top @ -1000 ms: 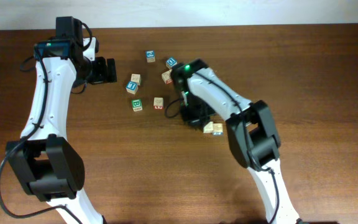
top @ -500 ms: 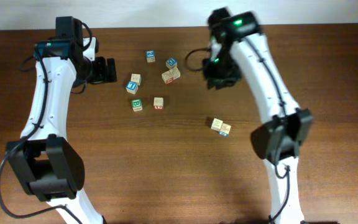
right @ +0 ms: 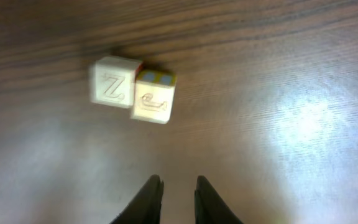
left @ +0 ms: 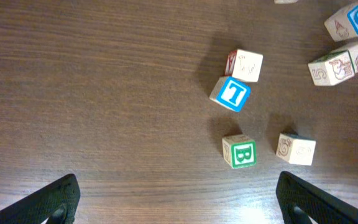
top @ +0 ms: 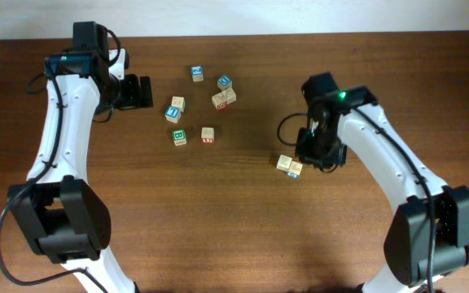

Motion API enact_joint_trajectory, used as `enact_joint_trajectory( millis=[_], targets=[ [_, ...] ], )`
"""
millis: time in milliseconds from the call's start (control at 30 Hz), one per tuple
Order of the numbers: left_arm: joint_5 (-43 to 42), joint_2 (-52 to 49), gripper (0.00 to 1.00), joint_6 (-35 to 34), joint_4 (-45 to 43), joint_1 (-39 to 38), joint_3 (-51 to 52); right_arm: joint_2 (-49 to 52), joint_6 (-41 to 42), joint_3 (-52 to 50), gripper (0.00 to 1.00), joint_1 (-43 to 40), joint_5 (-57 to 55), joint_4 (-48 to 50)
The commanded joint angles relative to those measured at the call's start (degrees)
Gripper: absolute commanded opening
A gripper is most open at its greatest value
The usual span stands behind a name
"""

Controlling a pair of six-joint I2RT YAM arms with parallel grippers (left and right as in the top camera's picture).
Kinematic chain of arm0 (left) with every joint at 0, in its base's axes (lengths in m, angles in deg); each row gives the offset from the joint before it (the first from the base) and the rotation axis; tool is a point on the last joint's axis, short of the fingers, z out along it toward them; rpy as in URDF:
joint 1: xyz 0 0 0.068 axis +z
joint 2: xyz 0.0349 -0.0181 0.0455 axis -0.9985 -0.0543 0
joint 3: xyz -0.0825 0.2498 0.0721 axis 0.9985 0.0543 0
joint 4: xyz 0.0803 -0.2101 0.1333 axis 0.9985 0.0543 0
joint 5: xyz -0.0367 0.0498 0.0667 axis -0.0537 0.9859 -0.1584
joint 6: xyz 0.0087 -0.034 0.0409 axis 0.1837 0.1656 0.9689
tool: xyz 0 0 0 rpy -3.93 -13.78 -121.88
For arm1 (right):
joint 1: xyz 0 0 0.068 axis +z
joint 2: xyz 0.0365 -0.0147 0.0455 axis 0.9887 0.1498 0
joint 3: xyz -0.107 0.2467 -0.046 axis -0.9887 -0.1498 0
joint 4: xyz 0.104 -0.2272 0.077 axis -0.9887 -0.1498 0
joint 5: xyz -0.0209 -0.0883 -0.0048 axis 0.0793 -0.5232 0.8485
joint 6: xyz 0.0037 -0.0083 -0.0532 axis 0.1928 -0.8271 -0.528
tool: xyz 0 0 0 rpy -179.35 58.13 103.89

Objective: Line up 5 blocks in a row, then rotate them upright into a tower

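Note:
Several small wooden blocks lie on the brown table. A loose group [top: 208, 134] sits left of centre, and a touching pair [top: 288, 166] lies apart to the right. My right gripper [top: 309, 155] hovers just right of that pair. In the right wrist view its fingertips [right: 178, 182] stand a narrow gap apart with nothing between them, short of the Z block [right: 112, 88] and its neighbour [right: 153, 96]. My left gripper [top: 146, 92] is wide open left of the group, holding nothing. The left wrist view shows the blue L block [left: 230, 94] and green B block [left: 240, 151] ahead of its jaws [left: 182, 208].
The wooden table [top: 430, 89] ends at a pale back edge along the top of the overhead view. Three more blocks [top: 224, 99] lie at the back of the group, near a blue-marked one [top: 196, 73].
My right arm swung from the block group up to the back of the table, then down beside the separate pair. That pair shifted a little to the right and turned; the other blocks and my left arm stayed put.

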Motion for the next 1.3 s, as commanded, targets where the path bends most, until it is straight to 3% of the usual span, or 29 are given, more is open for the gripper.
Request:
enact_joint_trajectory(
  millis=[0,167,333,600,733,900,1067,1167,1267],
  targets=[
    [0.22,-0.50,0.99,-0.74,0.09,-0.02,-0.87,-0.98,3.28,-7.78,0.25,0.20,-2.25,6.23],
    [0.22,-0.50,0.99,-0.74,0.09,-0.02,-0.87,-0.44,1.53,-18.34,0.25,0.20,-2.23,23.37],
    [0.22,-0.50,0.99,-0.74,0.09,-0.02,-0.87,-0.39,-0.98,-18.80,0.25,0.26,-1.86,29.35],
    [0.22,-0.50,0.99,-0.74,0.09,-0.02,-0.87,2.36,-16.44,-18.75,0.32,0.26,8.48,37.79],
    [0.22,-0.50,0.99,-0.74,0.09,-0.02,-0.87,2.36,-19.54,-18.75,0.36,0.31,10.80,41.11],
    [0.22,-0.50,0.99,-0.74,0.09,-0.02,-0.87,2.34,-18.71,-18.21,0.36,0.31,10.99,40.54],
    [0.22,-0.50,0.99,-0.74,0.09,-0.02,-0.87,2.34,-10.03,-3.32,0.37,0.26,10.51,22.01],
    [0.22,-0.50,0.99,-0.74,0.09,-0.02,-0.87,2.38,-8.72,-3.52,0.33,1.40,10.62,14.36],
    [0.22,-0.50,0.99,-0.74,0.09,-0.02,-0.87,2.51,-8.92,-6.80,0.26,5.51,7.13,14.47]
  ],
)
